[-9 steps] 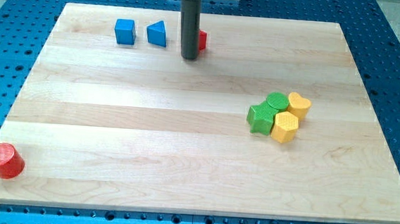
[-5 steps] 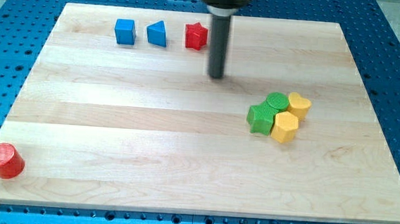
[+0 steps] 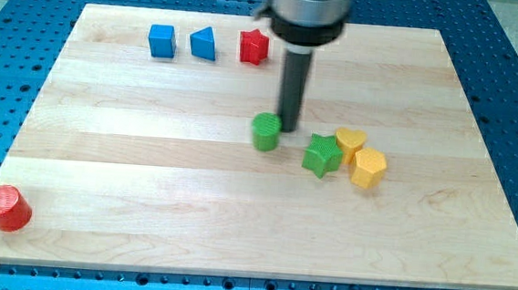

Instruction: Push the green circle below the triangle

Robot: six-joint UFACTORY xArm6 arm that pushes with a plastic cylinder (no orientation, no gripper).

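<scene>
Eight blocks lie on the board around my tip (image 3: pixel 288 128): two green, the green circle (image 3: pixel 265 131) touching the tip on the view's left and the green star (image 3: pixel 321 155) just to its lower right. Two are yellow, the yellow heart (image 3: pixel 351 140) and yellow hexagon (image 3: pixel 368 166), both off to the tip's right. Two are blue, the blue cube (image 3: pixel 161 40) and blue triangle (image 3: pixel 203 42), and two red, the red star (image 3: pixel 254 47) and red cylinder (image 3: pixel 6 208), all to the tip's left.

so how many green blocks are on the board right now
2. The green circle sits mid-board, just to the view's left of my tip. The green star lies to the view's right, beside the yellow heart. None looks hidden.
</scene>
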